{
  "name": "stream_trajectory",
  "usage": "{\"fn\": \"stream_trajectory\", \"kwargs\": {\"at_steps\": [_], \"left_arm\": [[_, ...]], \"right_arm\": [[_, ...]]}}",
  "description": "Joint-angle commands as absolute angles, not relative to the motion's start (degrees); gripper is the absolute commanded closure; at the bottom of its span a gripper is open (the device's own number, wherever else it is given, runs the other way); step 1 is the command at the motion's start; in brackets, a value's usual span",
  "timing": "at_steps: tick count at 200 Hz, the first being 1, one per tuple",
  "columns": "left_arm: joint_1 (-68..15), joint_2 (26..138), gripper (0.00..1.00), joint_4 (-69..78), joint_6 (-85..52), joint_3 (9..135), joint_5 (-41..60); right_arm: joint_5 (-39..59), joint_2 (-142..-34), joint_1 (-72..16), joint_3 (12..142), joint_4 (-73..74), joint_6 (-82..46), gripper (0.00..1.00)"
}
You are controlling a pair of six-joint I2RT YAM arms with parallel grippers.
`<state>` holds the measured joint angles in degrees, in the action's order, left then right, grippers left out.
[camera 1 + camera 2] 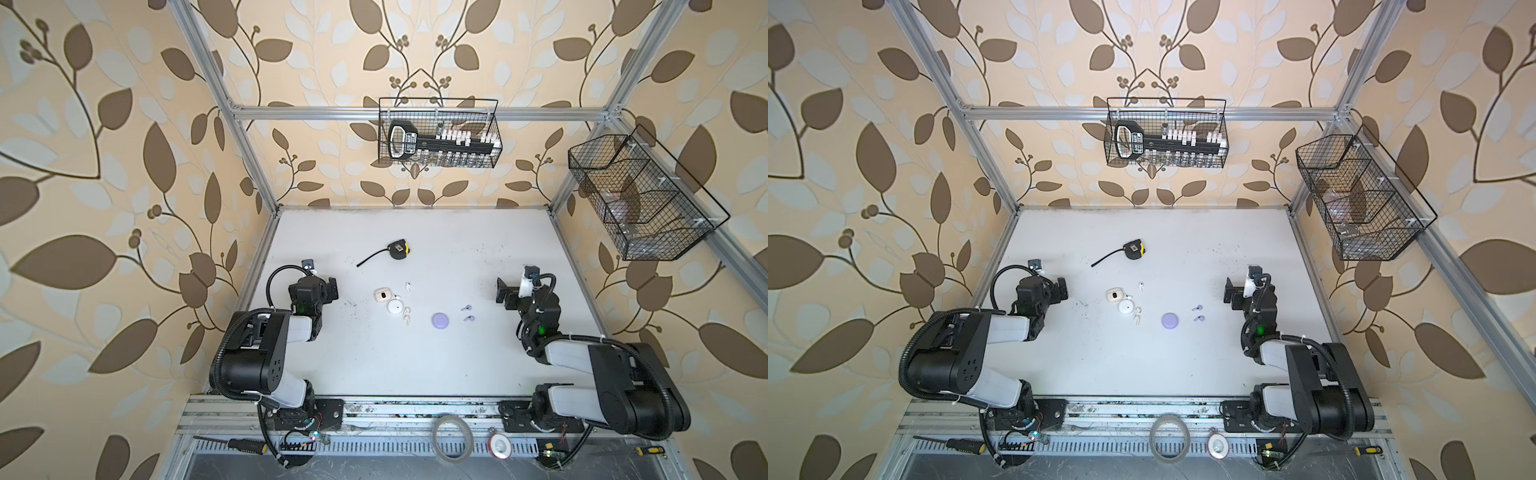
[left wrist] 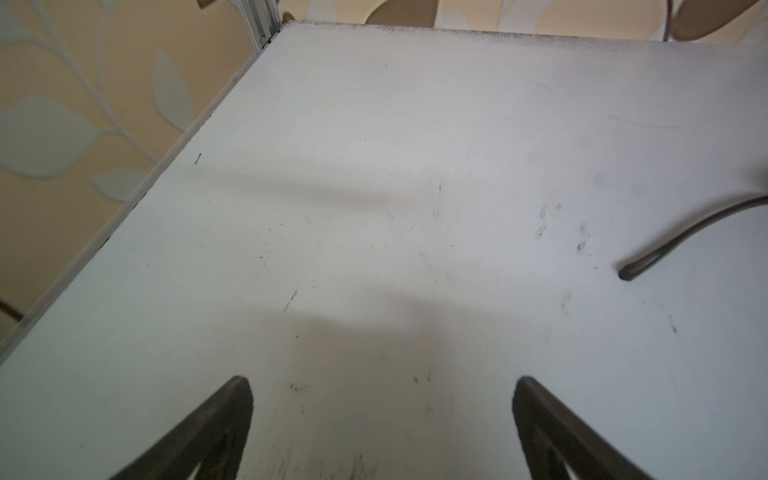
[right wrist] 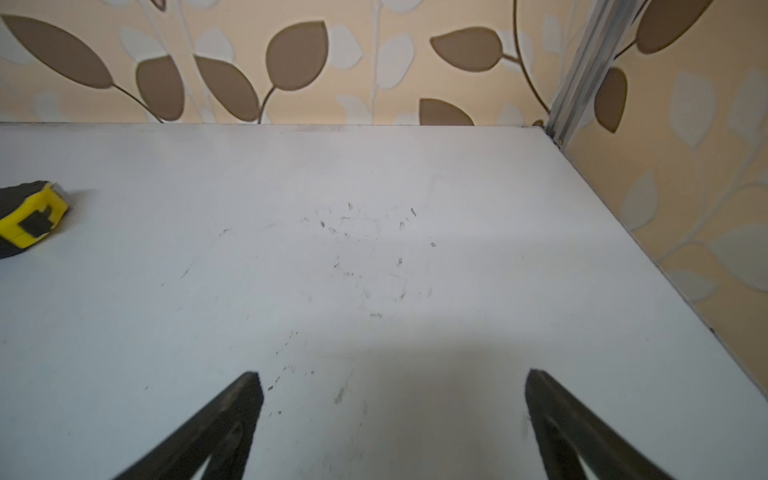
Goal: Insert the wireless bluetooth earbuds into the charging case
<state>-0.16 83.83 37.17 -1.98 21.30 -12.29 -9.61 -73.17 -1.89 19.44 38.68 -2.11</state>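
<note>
Your left gripper point(image 2: 383, 380) and right gripper point(image 3: 392, 373) are moving at either side, jaws apart and empty, leaving the earbuds point(image 1: 466, 308) and cases point(image 1: 440, 320) reachable.

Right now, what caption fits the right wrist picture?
Open right gripper over the white table, a tape measure nearby.
</note>
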Motion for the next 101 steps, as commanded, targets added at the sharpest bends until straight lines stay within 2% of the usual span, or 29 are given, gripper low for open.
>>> {"fn": "stream_trajectory", "kwargs": {"at_steps": [1, 12, 20, 26, 40, 45, 53, 65, 75, 92, 101], "left_arm": [[0.0, 74.4, 0.01, 25.1, -5.3, 26.2, -12.5], [0.0, 70.7, 0.01, 20.4, -7.7, 27.3, -11.3], [0.0, 68.0, 0.01, 18.4, -8.2, 27.4, -8.8], [0.0, 65.5, 0.01, 17.2, -8.6, 27.3, -6.9], [0.0, 58.1, 0.01, 12.1, -14.5, 27.1, -6.5], [0.0, 55.5, 0.01, 8.7, -19.1, 27.7, -8.4], [0.0, 52.1, 0.01, 1.3, -25.4, 29.3, -10.7], [0.0, 47.6, 0.01, 1.6, -26.4, 28.1, -6.0], [0.0, 45.3, 0.01, 3.7, -27.4, 26.0, -2.0], [0.1, 42.9, 0.01, 2.7, -35.2, 24.7, -3.9], [0.1, 42.6, 0.01, 2.8, -35.8, 25.3, -1.8]], "right_arm": [[-14.0, -69.8, -2.5, 30.7, 20.1, -5.6, 0.00], [-12.9, -69.6, -2.5, 31.8, 19.7, -9.5, 0.00], [-15.8, -68.9, -2.4, 32.9, 17.4, -16.0, 0.00], [-19.0, -67.7, -2.3, 35.6, 9.6, -21.0, 0.00], [-23.0, -65.3, -3.2, 36.2, 6.0, -22.7, 0.00], [-22.4, -64.0, -3.2, 35.3, 6.1, -23.5, 0.00], [-16.1, -60.9, -2.3, 34.6, 5.6, -23.8, 0.00], [-8.7, -55.3, -2.2, 33.6, 6.9, -24.5, 0.00], [-10.1, -50.6, -6.1, 32.5, 7.6, -24.8, 0.00], [-13.3, -45.2, -13.8, 30.7, 9.3, -22.9, 0.00], [-13.5, -43.6, -17.3, 29.6, 10.8, -21.6, 0.00]]}}
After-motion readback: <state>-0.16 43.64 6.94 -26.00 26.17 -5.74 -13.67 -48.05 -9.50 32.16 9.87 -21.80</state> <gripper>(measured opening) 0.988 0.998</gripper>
